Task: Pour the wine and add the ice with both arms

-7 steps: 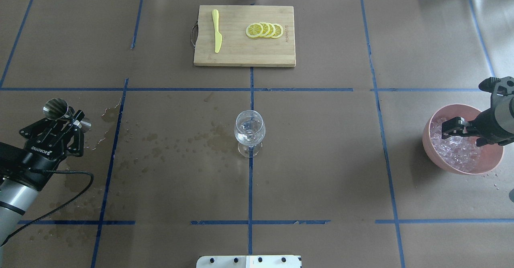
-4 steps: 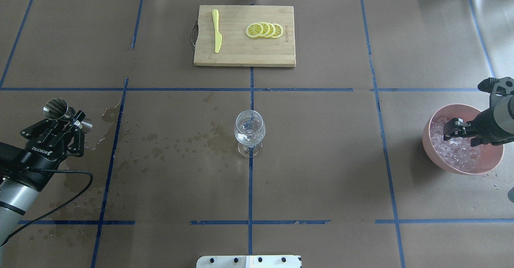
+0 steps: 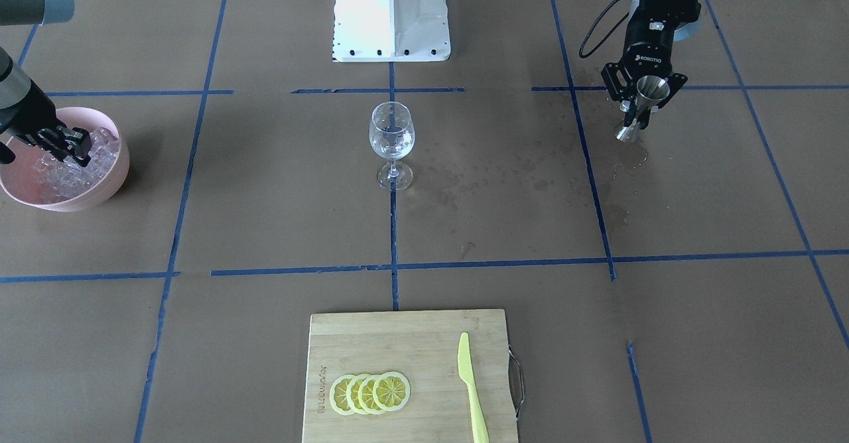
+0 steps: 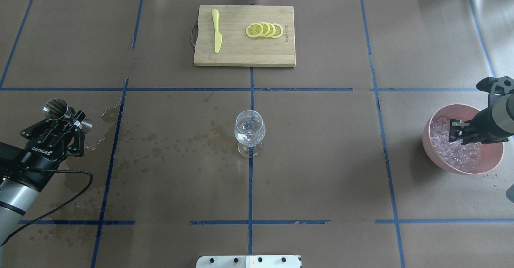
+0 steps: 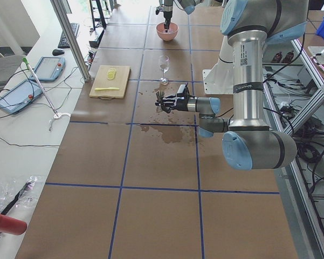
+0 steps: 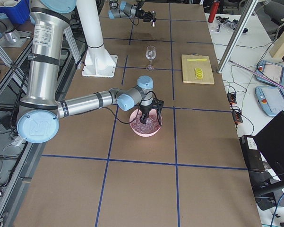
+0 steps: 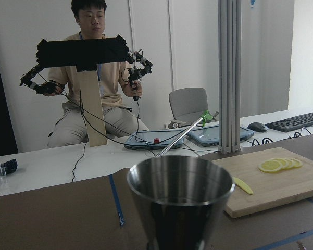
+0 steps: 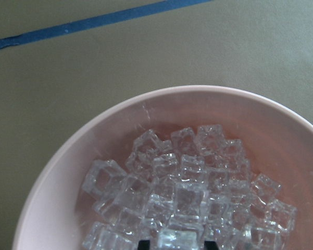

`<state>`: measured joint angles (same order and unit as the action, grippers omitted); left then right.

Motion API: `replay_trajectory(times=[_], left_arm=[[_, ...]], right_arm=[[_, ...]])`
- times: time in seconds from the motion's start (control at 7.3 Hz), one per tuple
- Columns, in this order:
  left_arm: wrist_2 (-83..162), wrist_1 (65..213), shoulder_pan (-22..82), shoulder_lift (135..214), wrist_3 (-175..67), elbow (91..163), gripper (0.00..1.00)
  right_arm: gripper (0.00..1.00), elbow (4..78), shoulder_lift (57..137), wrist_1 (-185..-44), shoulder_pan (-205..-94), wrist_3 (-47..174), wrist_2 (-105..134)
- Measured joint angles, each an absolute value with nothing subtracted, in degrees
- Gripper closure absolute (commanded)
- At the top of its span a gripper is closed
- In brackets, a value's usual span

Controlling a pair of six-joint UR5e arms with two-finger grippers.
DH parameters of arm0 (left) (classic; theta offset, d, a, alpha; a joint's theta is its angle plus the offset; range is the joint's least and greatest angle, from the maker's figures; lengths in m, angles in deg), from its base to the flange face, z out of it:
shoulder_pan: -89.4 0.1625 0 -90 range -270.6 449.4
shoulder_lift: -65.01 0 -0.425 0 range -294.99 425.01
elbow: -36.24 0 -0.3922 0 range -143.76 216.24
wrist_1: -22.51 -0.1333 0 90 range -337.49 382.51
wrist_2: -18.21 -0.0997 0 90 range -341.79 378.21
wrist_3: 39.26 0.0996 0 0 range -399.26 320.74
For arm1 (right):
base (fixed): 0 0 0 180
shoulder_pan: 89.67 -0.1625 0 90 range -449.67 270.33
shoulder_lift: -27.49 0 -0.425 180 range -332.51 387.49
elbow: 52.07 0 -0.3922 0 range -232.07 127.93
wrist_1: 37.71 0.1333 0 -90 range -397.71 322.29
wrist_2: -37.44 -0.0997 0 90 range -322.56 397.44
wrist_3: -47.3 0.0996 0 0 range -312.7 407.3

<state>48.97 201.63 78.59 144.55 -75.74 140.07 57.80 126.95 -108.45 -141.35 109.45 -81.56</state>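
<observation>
A clear wine glass [image 4: 249,131] stands at the table's centre with a little wine [image 4: 249,138] in its bowl. Dark wet spots [image 4: 160,139] spread to its left. My left gripper [image 4: 69,120] is shut on a steel jigger [image 4: 56,107], held upright at the far left; the same jigger [image 7: 180,194] fills the left wrist view. My right gripper [image 4: 458,134] reaches down into the pink bowl [image 4: 486,167] of ice [image 4: 457,153]. In the right wrist view its fingertips [image 8: 144,243] flank one ice cube [image 8: 177,238], narrowed onto it.
A wooden cutting board [image 4: 241,55] at the far centre carries lemon slices [image 4: 265,30] and a yellow knife [image 4: 217,30]. The white robot base [image 3: 391,12] sits at the near edge. A seated person [image 7: 94,94] with controllers shows beyond the table.
The right gripper's fingers went from wide apart to narrowed over the ice. The left arm and jigger stayed still.
</observation>
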Motion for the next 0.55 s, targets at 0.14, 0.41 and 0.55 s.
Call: replay_trajectory(times=[0.14,0.41,0.55], left_arm=[[48.98,201.63,78.59,144.55,-75.76,140.05,1.00],[49.02,201.53,78.62,144.61,-77.25,139.87,1.00],[49.25,201.41,78.68,144.65,-79.44,139.34,1.00]], right_arm=[[1.00,57.80,126.92,-108.51,-141.35,109.42,-81.58],[1.00,58.66,126.99,-108.62,-141.54,109.30,-82.07],[1.00,59.83,127.23,-108.71,-141.69,109.28,-82.21]])
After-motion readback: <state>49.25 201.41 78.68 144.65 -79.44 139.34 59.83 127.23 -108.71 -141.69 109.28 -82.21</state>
